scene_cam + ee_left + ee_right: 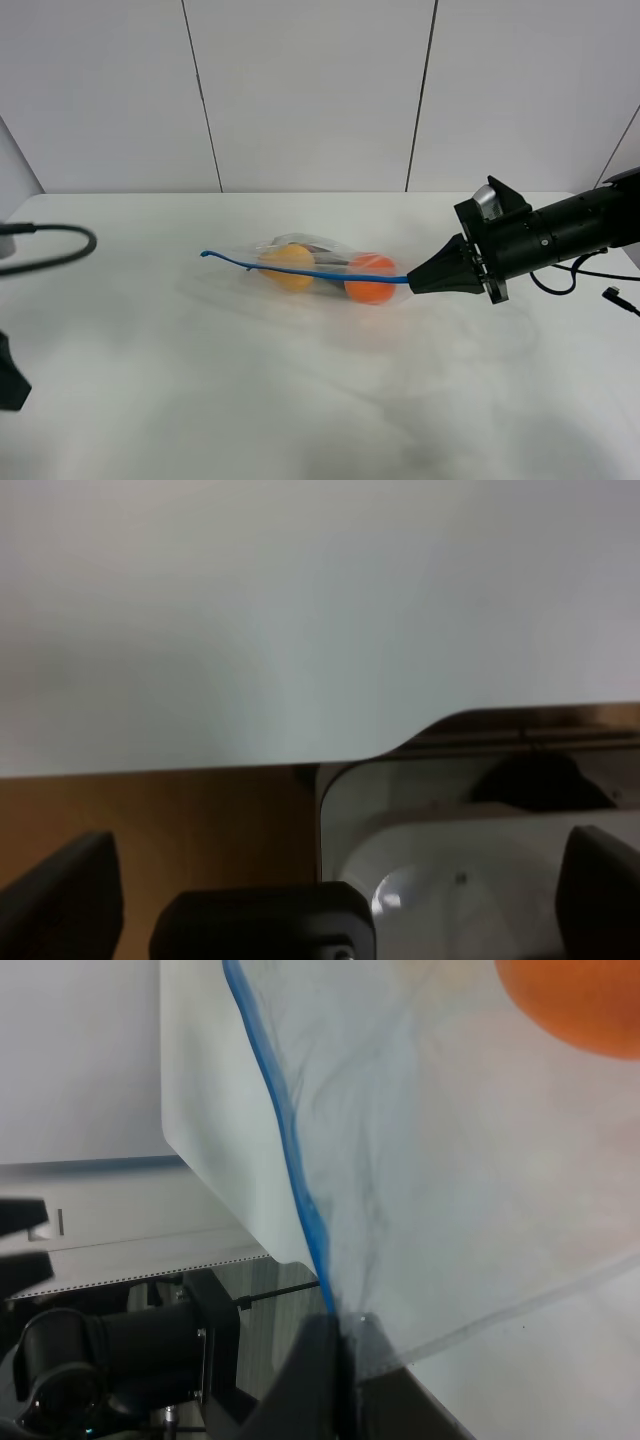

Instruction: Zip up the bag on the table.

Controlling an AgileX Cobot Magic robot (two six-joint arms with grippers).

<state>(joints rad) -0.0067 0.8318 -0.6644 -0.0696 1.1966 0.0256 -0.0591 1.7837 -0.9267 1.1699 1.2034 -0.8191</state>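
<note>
Our left gripper [330, 880] moves above the table at the near left edge, fingers wide apart, holding nothing. Our right gripper [418, 280] reaches in sideways, pinched tight on the blue zipper strip [300, 269]. Only its wrist view shows that pinch close up. We see the bag [320, 268] lying mid-table [300, 400], stretched left to right.

The dark item [322, 262] inside the bag [300, 268] is mostly hidden behind the yellow pear [288, 266] and orange fruit [370, 279]; its identity cannot be determined. The left hand [340, 895] is cut off by the frame edge and blurred.
</note>
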